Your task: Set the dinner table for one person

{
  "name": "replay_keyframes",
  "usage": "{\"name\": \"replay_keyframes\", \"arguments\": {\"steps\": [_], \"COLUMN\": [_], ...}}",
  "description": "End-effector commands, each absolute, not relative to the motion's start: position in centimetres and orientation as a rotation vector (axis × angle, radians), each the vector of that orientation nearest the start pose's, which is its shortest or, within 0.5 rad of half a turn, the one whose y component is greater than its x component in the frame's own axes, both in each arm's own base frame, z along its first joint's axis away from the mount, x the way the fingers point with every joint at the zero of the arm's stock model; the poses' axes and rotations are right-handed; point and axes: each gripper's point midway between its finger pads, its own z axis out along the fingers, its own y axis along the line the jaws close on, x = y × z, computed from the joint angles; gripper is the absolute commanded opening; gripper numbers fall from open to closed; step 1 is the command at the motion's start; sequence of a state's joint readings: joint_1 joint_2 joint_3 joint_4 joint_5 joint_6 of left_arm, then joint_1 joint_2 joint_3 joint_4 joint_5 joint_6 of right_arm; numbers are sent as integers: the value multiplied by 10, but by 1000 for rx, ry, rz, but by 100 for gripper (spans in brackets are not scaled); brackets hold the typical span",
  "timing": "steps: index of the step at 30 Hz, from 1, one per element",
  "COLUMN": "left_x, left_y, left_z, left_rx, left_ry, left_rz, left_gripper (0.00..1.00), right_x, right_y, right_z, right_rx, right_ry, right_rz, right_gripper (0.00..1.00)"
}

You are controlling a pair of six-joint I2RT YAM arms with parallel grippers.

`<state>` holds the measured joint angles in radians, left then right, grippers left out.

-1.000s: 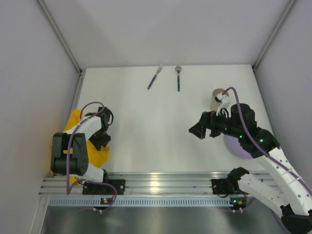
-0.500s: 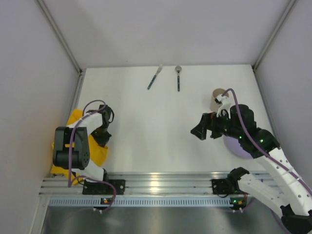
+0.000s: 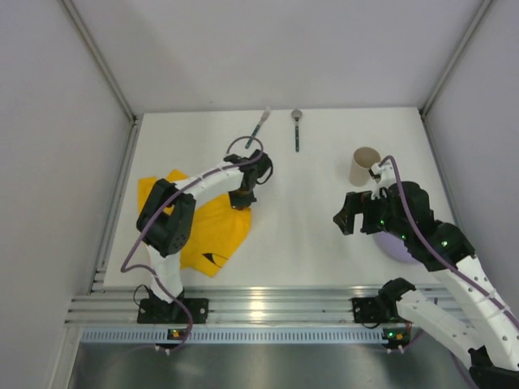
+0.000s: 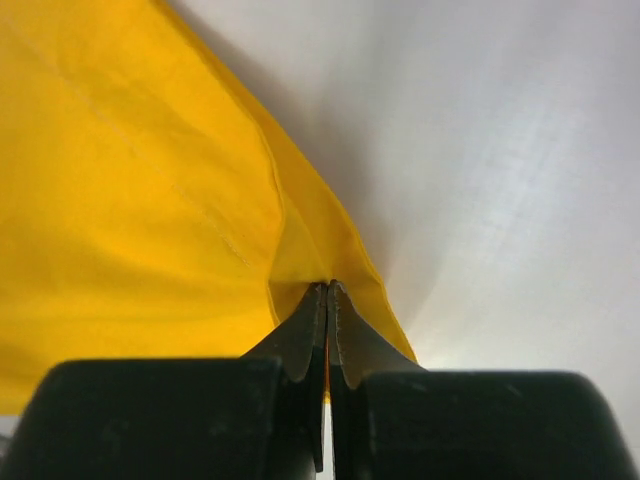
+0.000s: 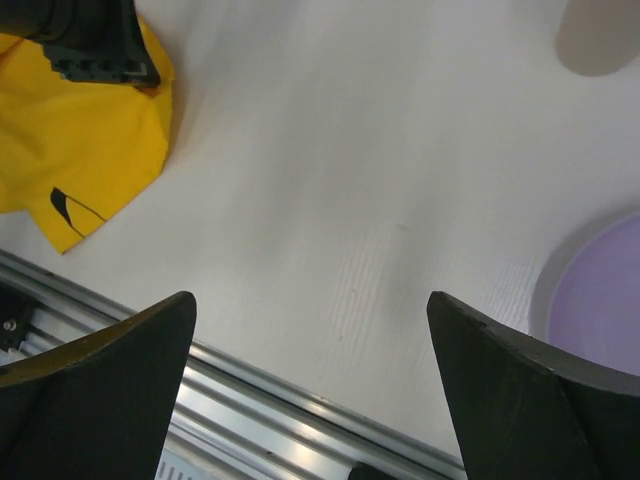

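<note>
The dinner table (image 3: 308, 243) is a white tabletop with a ribbed rail (image 3: 259, 304) at its near edge. A yellow placemat (image 3: 199, 223) lies rumpled on its left half. My left gripper (image 3: 243, 197) is shut on the mat's right corner. In the left wrist view the jaws (image 4: 328, 287) pinch a fold of the yellow cloth (image 4: 130, 200). My right gripper (image 3: 345, 220) hovers open over bare table right of centre, and its wrist view shows nothing between its fingertips (image 5: 310, 300). A purple plate (image 3: 396, 245) lies partly hidden under the right arm.
A tan cup (image 3: 365, 166) stands upright behind the right gripper. Two blue-handled utensils lie at the far edge, a slanted one (image 3: 258, 128) and a spoon (image 3: 297, 130). White walls close in the table on three sides. The plate's rim (image 5: 600, 300) shows in the right wrist view.
The left gripper shut on the placemat at the table's left edge, then swung to the centre, dragging the mat out across the table. The right gripper drew back slightly to the right.
</note>
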<state>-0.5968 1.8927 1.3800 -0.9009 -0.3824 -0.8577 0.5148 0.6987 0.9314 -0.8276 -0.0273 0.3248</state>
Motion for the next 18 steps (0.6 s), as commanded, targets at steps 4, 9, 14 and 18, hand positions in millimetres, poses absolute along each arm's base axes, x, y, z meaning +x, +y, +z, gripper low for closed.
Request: {"name": "replay_keyframes", "arguments": {"steps": [4, 9, 14, 18], "left_x": [286, 268, 279, 303], "left_y": [-308, -390, -397, -373], "left_z": [36, 53, 116, 176], "left_rx": [38, 291, 248, 90], "left_ry": [2826, 2812, 2703, 2628], "left_rz": [82, -112, -236, -370], "left_gripper": [0, 3, 98, 98], "right_x": [186, 184, 192, 206], "right_y": [111, 111, 116, 128], "right_z": [241, 239, 245, 240], "right_rx": [-163, -144, -129, -143], "right_ry": [2179, 2214, 2201, 2238], "right_rz": [428, 430, 439, 449], "right_gripper": [100, 100, 100, 100]}}
